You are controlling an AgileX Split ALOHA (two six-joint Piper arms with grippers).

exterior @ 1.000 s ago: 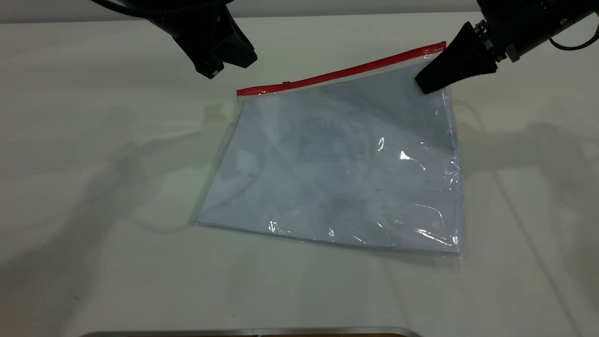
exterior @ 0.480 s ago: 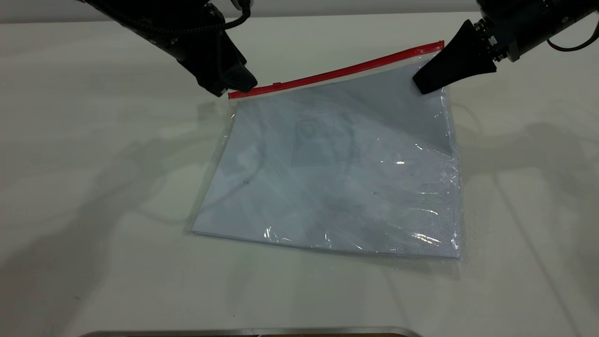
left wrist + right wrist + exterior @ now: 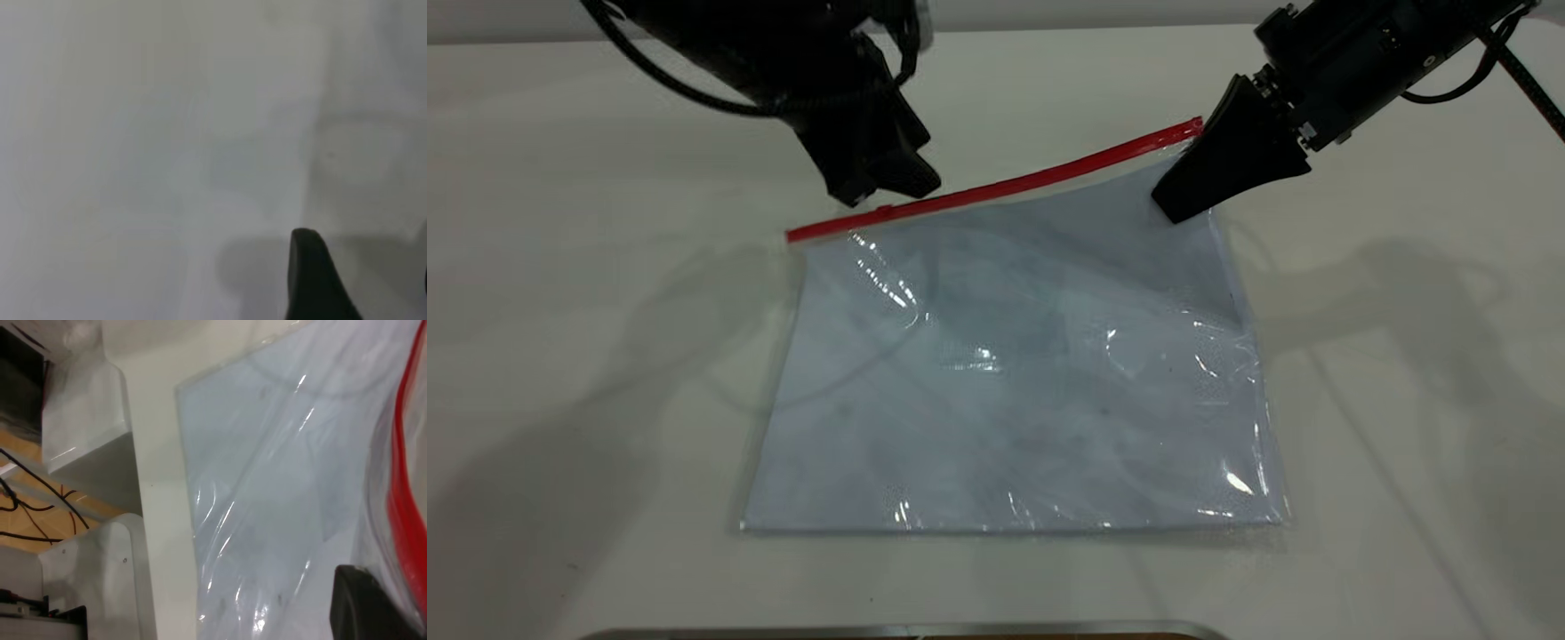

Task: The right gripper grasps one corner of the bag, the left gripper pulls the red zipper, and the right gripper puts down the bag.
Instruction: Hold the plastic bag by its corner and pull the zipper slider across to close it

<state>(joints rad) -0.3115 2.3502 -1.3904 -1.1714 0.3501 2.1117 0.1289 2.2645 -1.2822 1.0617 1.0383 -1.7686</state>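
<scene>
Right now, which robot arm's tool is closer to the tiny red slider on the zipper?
Left. The left tool hovers right at the slider on the red zipper. The right tool pinches the bag at the far corner.

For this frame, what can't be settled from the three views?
- Exterior view: the left claw is just behind the red zipper, near the slider; contact is unclear.
- Left wrist view: blurred, only one fingertip shows.
- Right wrist view: the bag fills its right side; the right claw is cut off by the edge, so its hold on the corner is unclear.
</scene>
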